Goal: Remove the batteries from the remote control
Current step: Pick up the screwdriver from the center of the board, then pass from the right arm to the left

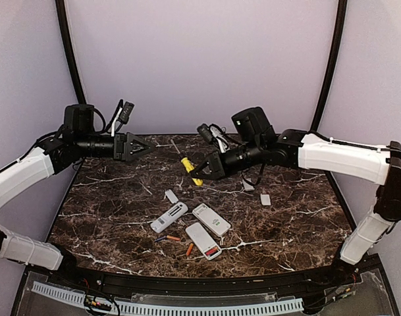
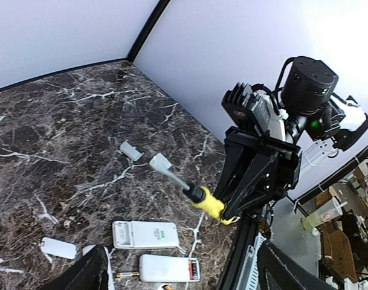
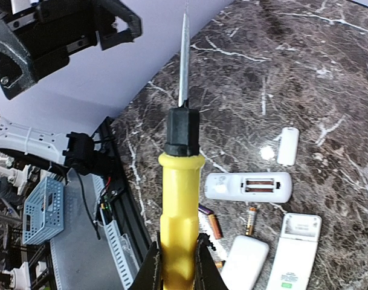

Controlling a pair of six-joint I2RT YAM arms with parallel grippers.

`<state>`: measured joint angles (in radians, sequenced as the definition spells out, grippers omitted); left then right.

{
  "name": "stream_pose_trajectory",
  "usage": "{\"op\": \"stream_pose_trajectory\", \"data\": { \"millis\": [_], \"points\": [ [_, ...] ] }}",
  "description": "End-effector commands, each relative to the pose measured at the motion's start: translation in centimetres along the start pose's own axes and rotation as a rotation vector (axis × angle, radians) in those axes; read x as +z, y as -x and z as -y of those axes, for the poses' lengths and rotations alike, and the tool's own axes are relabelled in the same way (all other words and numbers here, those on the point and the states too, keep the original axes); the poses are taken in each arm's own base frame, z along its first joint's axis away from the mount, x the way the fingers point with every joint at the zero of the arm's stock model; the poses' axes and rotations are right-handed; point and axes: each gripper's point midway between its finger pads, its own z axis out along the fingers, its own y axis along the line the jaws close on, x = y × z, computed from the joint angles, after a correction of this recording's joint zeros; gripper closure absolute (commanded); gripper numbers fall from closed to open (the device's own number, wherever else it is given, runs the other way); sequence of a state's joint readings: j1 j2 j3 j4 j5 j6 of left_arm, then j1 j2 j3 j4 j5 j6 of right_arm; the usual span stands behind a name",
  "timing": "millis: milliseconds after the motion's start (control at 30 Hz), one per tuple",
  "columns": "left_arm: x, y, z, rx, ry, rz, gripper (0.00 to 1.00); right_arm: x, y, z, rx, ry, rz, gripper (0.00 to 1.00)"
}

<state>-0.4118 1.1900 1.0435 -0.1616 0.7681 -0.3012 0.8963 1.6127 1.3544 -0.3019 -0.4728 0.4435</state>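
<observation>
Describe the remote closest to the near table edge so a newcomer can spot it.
On the dark marble table, three white remotes cluster at centre front. The nearest remote lies closest to the near edge, just right of a loose orange battery. Only it shows a red patch at its near end; the left remote and the far remote show none.

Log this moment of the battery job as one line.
left end effector: open, empty, raised | right end effector: shut on screwdriver, raised | batteries: several loose beside three remotes

Orange batteries (image 1: 189, 249), white remotes (image 1: 211, 219), yellow-handled screwdriver (image 1: 191, 170); the table (image 1: 108, 197) is dark, white-veined marble.
</observation>
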Motion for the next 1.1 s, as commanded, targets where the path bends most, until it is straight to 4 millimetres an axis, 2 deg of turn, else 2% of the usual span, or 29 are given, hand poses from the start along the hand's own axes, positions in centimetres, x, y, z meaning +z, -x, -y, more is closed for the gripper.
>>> {"op": "stream_pose_trajectory", "data": {
  "millis": [0, 200, 267, 400, 500, 700, 800, 1067],
  "points": [
    [0.1, 0.9, 2.8, -0.015, -0.132, 0.018, 0.16, -0.4, 0.7, -5.3, -0.077, 0.197, 0.002, 1.0],
    [1.0, 0.4, 3.7, -0.05, -0.203, -0.01, 0.16, 0.2, 0.5, -6.8, -0.098, 0.245, -0.021, 1.0],
    [1.1, 0.3, 3.8, -0.056, -0.211, -0.014, 0.2, 0.2, 0.5, -7.1, -0.1, 0.257, -0.025, 1.0],
    [1.3, 0.4, 4.3, -0.067, -0.245, -0.019, 0.33, 0.3, 0.4, -7.2, -0.103, 0.266, -0.03, 1.0],
    [1.5, 0.3, 4.4, -0.075, -0.256, -0.021, 0.47, 0.5, 0.4, -7.1, -0.102, 0.265, -0.033, 1.0],
    [1.6, 0.2, 4.4, -0.088, -0.264, -0.026, 0.66, 0.7, 0.3, -6.9, -0.098, 0.261, -0.039, 1.0],
    [1.7, 0.1, 4.4, -0.096, -0.27, -0.029, 0.72, 0.7, 0.4, -7.0, -0.101, 0.261, -0.037, 1.0],
    [1.8, -0.2, 4.5, -0.116, -0.293, -0.038, 0.8, 0.7, 0.7, -7.1, -0.106, 0.262, -0.028, 1.0]
  ]
}}
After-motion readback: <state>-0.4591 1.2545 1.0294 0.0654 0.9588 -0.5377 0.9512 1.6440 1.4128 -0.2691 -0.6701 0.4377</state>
